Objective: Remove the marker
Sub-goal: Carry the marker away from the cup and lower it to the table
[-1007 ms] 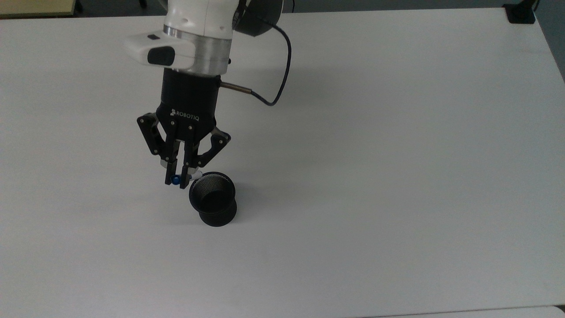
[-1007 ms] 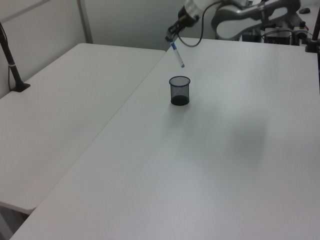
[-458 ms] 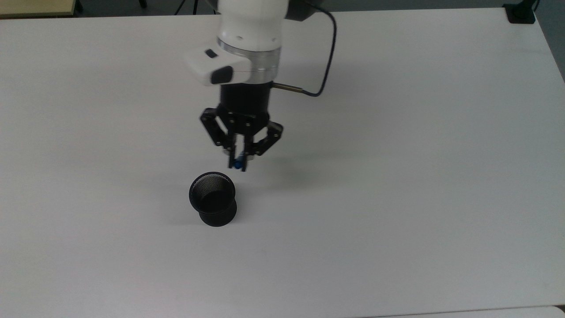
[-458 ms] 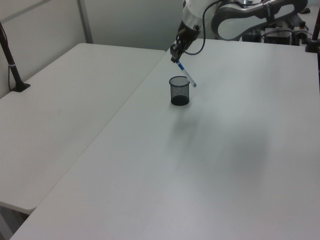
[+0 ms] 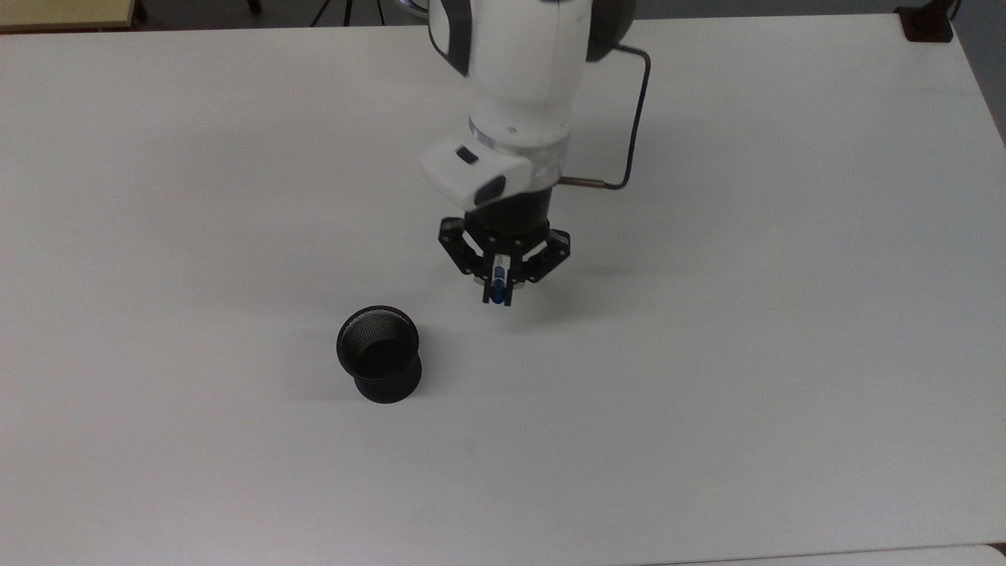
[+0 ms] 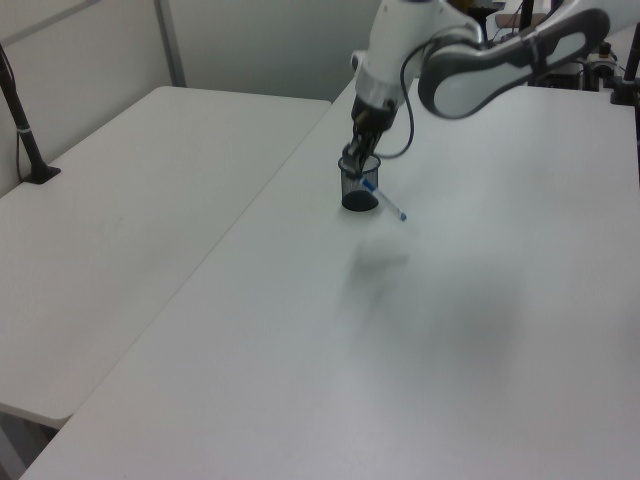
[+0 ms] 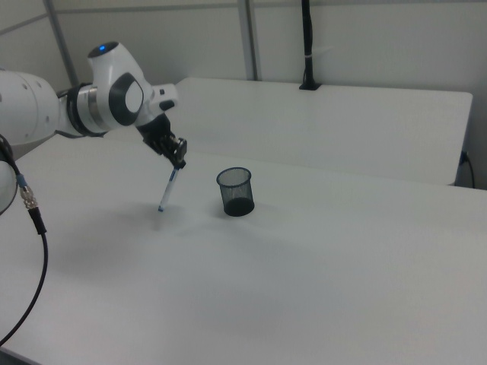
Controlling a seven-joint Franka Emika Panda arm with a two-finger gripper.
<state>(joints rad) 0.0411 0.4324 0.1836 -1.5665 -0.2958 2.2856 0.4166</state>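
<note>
My gripper (image 5: pixel 499 296) is shut on the marker (image 7: pixel 168 189), a slim white pen with blue ends, and holds it by its upper end. The pen hangs slanted, its lower tip just above the white table (image 5: pixel 707 354). From above I see mostly the blue end of the marker (image 5: pixel 498 291) between the fingers. The black mesh cup (image 5: pixel 379 354) stands upright and empty, to the top view's lower left of the gripper. In the left view the marker (image 6: pixel 385 200) slants out past the mesh cup (image 6: pixel 358 183). My gripper (image 7: pixel 180 159) sits left of the cup (image 7: pixel 235 191) in the right view.
A second white table (image 6: pixel 130 200) adjoins on the left view's left, with a black post (image 6: pixel 18 115) clamped to it. The same black post (image 7: pixel 307 46) stands at the back in the right view. A black cable (image 5: pixel 637 118) loops beside the wrist.
The gripper, still shut on the marker, has moved from above the cup's rim to the top view's right and come lower; the cup has stayed in place.
</note>
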